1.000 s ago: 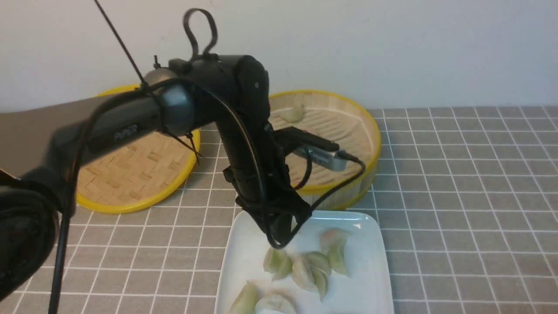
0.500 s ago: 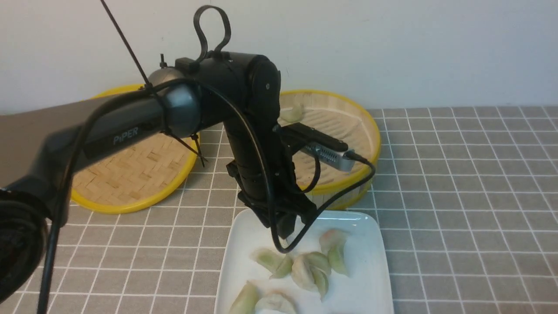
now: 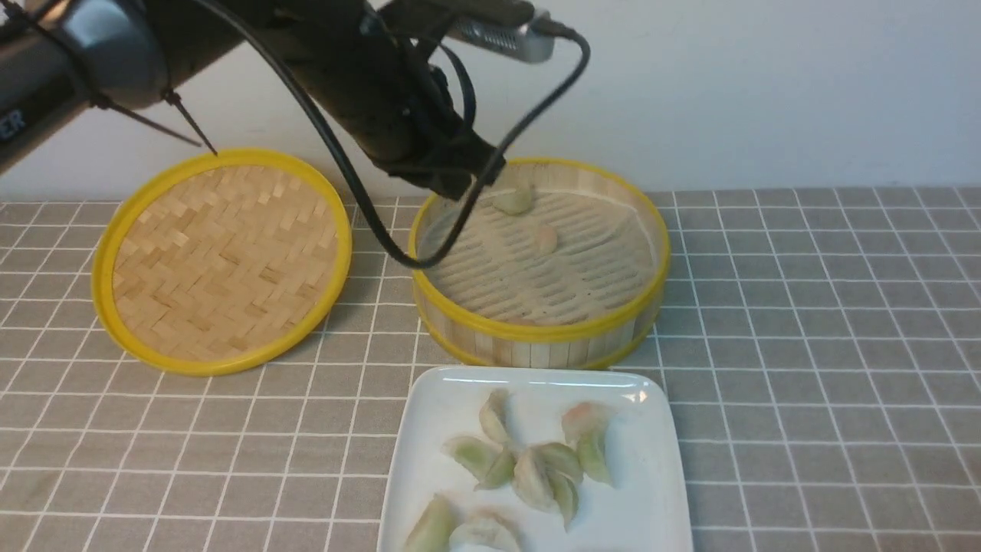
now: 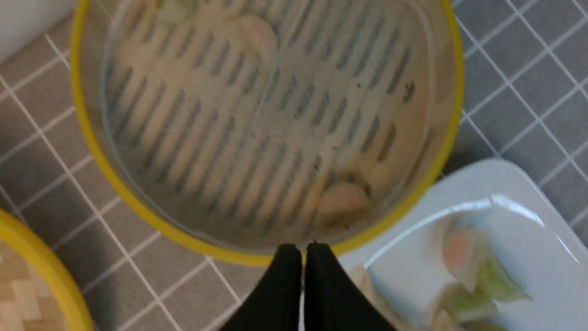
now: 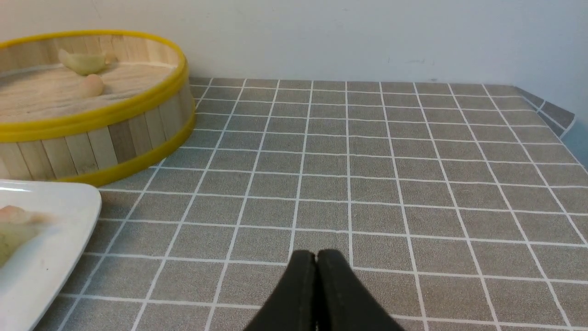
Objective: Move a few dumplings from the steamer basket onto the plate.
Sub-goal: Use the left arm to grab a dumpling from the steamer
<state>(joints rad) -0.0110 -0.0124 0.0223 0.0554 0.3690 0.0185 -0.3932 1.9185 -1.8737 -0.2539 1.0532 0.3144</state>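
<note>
Left tool point(image 4: 303, 249) lifted frm plate point(image 3: 426, 441) to steamer basket point(image 3: 536, 334); tips pressed tgthr, right tool point(image 5: 316, 255) same.

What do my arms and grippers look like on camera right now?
The left arm is glossy black with a grey rounded joint cap, partly cropped white lettering, looping black cables, zip ties and a silver wrist camera. The left gripper and right gripper both have plain black tapered fingers.
</note>
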